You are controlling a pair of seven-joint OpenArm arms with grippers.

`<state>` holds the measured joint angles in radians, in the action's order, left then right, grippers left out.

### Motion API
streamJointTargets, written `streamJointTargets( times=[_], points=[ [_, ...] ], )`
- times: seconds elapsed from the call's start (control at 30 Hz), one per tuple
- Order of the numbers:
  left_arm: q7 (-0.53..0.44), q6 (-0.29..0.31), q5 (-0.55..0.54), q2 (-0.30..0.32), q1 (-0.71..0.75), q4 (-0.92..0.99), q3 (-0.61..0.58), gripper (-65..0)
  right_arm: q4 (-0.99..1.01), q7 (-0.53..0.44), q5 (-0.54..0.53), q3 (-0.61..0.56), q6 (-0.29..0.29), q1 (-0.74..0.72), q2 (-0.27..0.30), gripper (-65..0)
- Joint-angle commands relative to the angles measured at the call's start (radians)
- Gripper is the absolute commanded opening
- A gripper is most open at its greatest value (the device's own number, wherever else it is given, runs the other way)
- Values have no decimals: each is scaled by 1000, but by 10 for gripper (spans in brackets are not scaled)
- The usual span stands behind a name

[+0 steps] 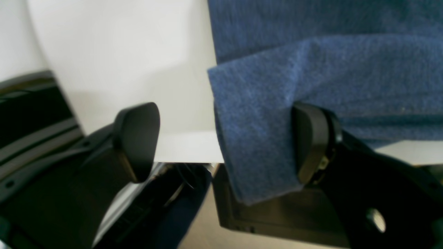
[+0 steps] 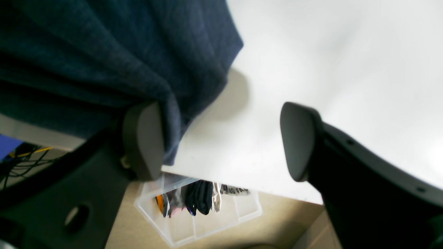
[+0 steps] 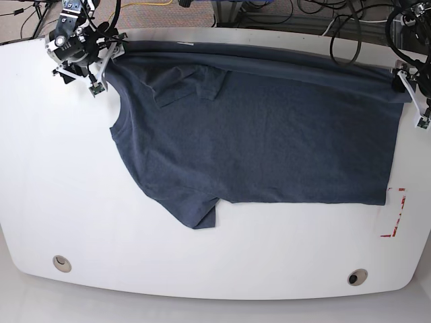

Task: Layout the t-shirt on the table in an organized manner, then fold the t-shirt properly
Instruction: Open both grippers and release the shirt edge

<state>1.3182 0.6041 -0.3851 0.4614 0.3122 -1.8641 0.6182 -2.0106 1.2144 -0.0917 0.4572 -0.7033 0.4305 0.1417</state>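
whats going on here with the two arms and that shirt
A two-armed robot is laying out a dark navy t-shirt on a white table. The shirt lies mostly spread flat, its far edge folded over along the table's far side and one sleeve tucked over. The left claw and right claw sit at the two far corners of the shirt with their jaws apart. On each, cloth lies against one finger only, so neither is gripping. No proper folding shows yet.

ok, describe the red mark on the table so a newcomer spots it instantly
Start at the white table in the base view, then follow the t-shirt to its hem. Just past it sits the red mark: a thin red outline, the only colour on the tabletop, unlike the round metal grommets.
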Motion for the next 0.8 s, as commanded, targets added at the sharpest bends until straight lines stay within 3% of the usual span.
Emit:
streamJointTargets(
  times=[0.0,0.2,0.37,0.77],
  points=[
    [27,3,13,33,-5,-32,9,-125,-22,0,-7,7,5,-8,11,-160],
    [33,94,16,44,6,-32,10,-124,-20,2,-39,5,5,-3,9,-160],
    [33,94,15,60,55,-29,9,-212,-16,2,-82,-16,5,8,8,-160],
    [33,94,13,52,60,-25,48,-215,-16,0,-98,-36,5,3,8,-162]
  ],
)
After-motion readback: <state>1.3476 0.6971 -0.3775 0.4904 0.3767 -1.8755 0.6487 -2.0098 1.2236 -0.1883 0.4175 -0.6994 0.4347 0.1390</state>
